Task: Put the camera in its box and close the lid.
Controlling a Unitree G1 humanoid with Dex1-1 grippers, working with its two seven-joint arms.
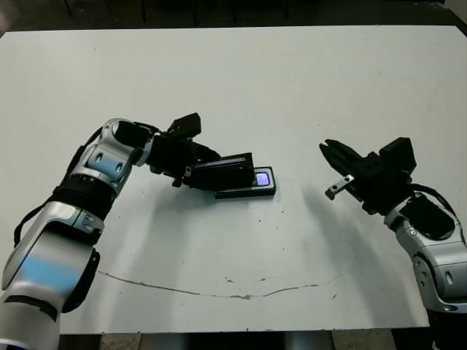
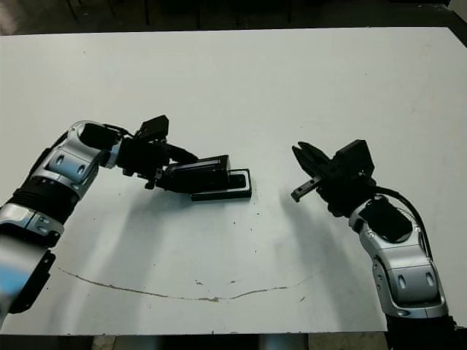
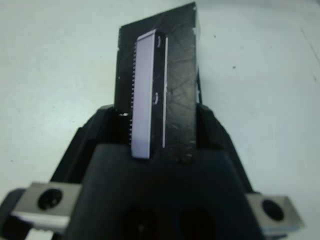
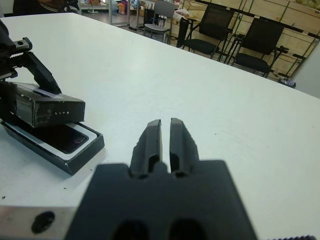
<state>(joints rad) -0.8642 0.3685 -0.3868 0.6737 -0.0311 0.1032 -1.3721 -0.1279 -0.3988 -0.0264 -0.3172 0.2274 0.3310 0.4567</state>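
Matte black rectangular lid (image 1: 222, 170) clamped in left gripper (image 1: 191, 169), long axis across the table, overlapping white-lined box (image 1: 248, 192), glossy camera (image 1: 263, 178) inside, right gripper (image 1: 332, 154) fingers together, empty.

The left arm (image 1: 87, 182) is being extended from the lower left of the frame toward the centre, its gripper (image 1: 191, 169) being clamped on the lid (image 1: 222, 169). The right arm (image 1: 430, 240) is being held out from the lower right, its gripper (image 1: 332, 152) being pointed toward the centre, fingers (image 4: 152, 137) being held almost together, empty.
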